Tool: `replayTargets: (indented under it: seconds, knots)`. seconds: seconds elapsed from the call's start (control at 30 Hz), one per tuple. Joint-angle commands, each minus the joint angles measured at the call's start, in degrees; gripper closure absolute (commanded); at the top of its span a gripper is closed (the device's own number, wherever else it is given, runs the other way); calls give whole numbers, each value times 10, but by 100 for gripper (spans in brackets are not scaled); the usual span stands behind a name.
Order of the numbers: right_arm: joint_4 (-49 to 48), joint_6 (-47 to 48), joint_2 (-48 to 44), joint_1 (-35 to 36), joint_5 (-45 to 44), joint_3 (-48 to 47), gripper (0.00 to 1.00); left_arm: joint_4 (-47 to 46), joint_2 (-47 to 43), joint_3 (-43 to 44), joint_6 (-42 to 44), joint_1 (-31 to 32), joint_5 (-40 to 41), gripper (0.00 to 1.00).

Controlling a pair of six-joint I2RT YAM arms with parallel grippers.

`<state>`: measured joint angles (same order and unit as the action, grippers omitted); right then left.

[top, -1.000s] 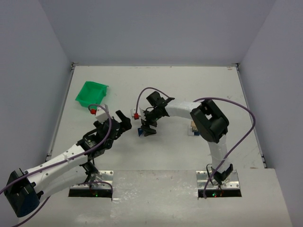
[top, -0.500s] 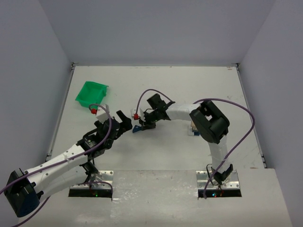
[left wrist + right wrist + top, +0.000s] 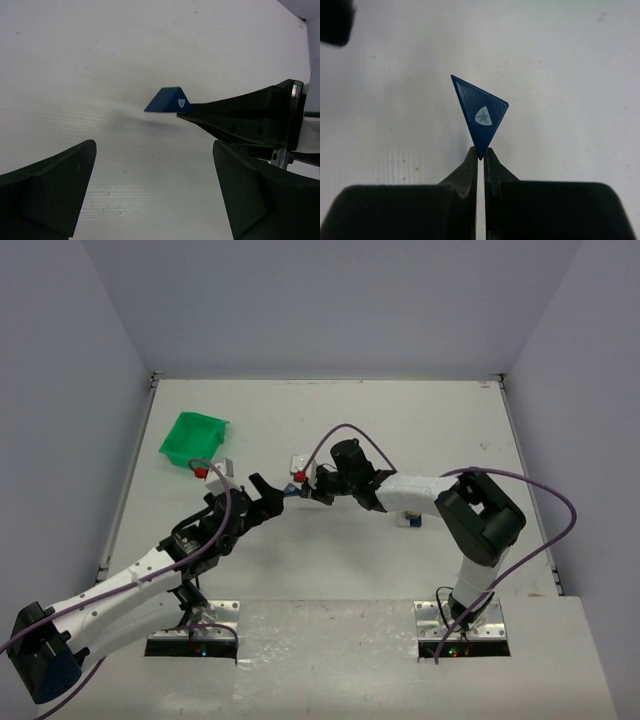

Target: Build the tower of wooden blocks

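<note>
White table (image 3: 400, 410), right hand (image 3: 479, 158) pinching wedge (image 3: 480, 117)

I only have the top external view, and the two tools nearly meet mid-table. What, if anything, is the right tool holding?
Observer: The right wrist view shows the right tool shut on a blue wedge, pinching only one corner of it.
Operator: Does the left tool have hold of it too?
Observer: No. In the left wrist view the left tool is wide open, and the wedge sits out ahead of its fingers, touching neither.
Operator: Any marking on the wedge?
Observer: Yes, a pale shield with a star on its triangular face.
</note>
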<state>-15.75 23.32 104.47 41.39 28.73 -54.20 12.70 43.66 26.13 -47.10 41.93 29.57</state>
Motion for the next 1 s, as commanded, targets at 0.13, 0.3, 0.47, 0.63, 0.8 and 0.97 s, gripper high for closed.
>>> replayTargets:
  seconds: [0.13,0.3,0.47,0.63,0.8,0.97]
  knots:
    - [-177,-90,-132,3,-96,73,100,-219,-38,-27,53,2,-100,0]
    - [-162,-110,-190,3,-64,95,100,-283,-14,-37,73,1,-126,0]
    - [-130,-120,-223,3,-44,91,100,-317,8,-29,72,0,-115,0]
    - [-112,-119,-223,4,-46,82,100,-391,18,-35,87,0,-144,0]
    - [-106,-118,-224,3,-46,81,100,-421,21,-38,89,0,-147,4]
    - [-109,-123,-233,4,-46,85,100,-415,28,-30,85,0,-152,15]
